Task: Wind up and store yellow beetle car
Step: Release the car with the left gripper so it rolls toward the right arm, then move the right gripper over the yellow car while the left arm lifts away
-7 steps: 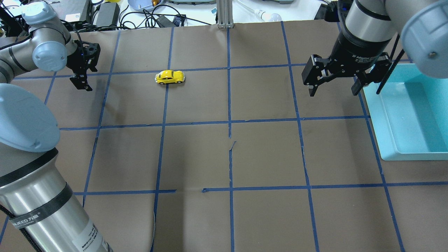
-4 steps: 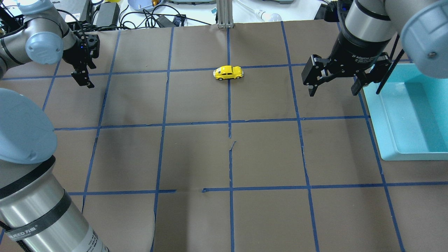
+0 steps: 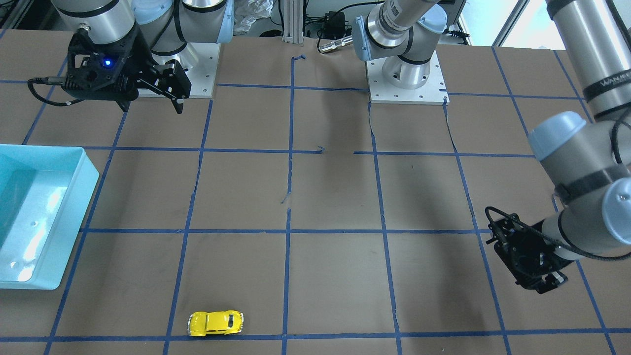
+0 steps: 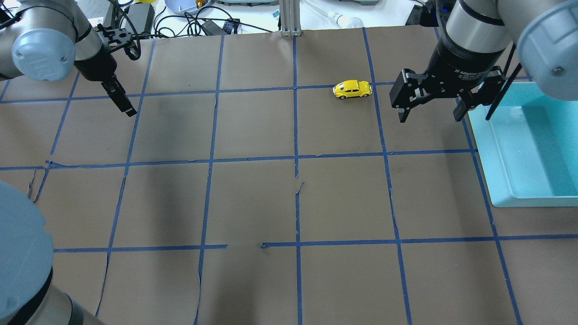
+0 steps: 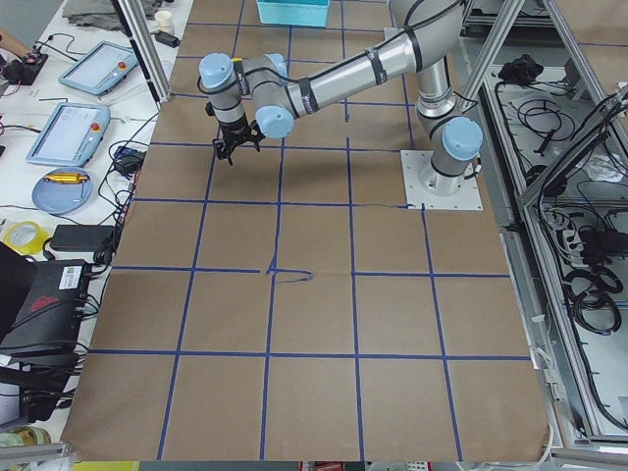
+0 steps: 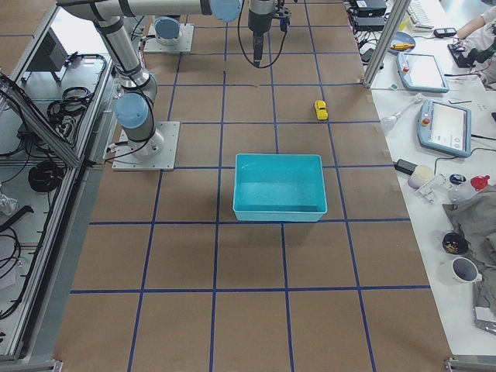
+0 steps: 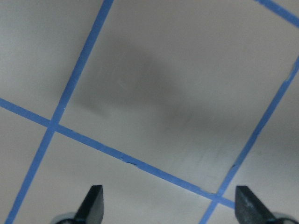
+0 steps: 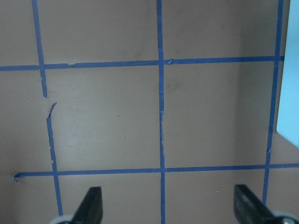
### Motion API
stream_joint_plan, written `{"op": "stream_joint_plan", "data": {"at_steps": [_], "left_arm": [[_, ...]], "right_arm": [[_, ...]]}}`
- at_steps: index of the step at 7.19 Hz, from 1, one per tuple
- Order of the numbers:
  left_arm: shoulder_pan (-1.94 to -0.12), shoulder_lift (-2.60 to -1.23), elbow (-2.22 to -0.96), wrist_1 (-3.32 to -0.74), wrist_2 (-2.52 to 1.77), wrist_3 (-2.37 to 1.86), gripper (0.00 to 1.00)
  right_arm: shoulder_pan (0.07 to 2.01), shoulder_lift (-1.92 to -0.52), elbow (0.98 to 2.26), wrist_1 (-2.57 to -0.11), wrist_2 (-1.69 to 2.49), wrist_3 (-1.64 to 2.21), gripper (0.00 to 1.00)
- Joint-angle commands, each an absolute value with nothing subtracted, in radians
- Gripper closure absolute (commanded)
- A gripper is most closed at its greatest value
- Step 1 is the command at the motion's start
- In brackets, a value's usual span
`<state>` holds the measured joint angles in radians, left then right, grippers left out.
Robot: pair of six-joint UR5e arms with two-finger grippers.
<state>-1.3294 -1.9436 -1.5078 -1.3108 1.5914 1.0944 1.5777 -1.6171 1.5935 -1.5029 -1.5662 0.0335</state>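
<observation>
The yellow beetle car [image 4: 352, 89] stands on its wheels on the brown paper by a blue tape line, side-on to the overhead view, also seen as the yellow beetle car [image 3: 216, 323] [image 6: 320, 109]. My right gripper [image 4: 429, 118] hangs open just to the car's right, above the table, with nothing between its fingers [image 8: 91, 207]. It shows in the front view as the right gripper [image 3: 150, 106]. My left gripper [image 4: 128, 110] is far off at the table's left, raised and pointing down. The left wrist view shows the left gripper [image 7: 170, 207] open and empty.
A teal bin [image 4: 496, 149] sits on the table's right side, beside the right gripper; its wall [image 3: 91, 182] shows in the front view. Cables and power bricks [image 4: 135, 18] lie beyond the far edge, near an aluminium post [image 4: 289, 18]. The paper has small tears [image 4: 299, 186].
The car has rolled right along the tape line, from left of centre to just beside the right gripper. The left arm has drawn back and up. The right arm has stayed put.
</observation>
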Motion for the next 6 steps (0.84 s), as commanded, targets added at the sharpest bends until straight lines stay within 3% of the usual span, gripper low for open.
{"op": "stream_joint_plan", "data": {"at_steps": [1, 4, 6], "left_arm": [[-1.435, -1.794, -1.612, -1.307, 1.585, 0.7, 0.0], [-1.528, -1.625, -1.667, -1.331, 1.58, 0.321, 0.0], [-1.536, -1.556, -1.642, -1.465, 1.583, 0.22, 0.0]], "right_arm": [[1.574, -1.614, 1.594, -1.503, -1.566, 0.034, 0.0], [1.581, -1.612, 1.568, -1.561, -1.559, -0.038, 0.0], [1.588, -1.515, 1.572, -1.678, -1.555, -0.284, 0.0]]}}
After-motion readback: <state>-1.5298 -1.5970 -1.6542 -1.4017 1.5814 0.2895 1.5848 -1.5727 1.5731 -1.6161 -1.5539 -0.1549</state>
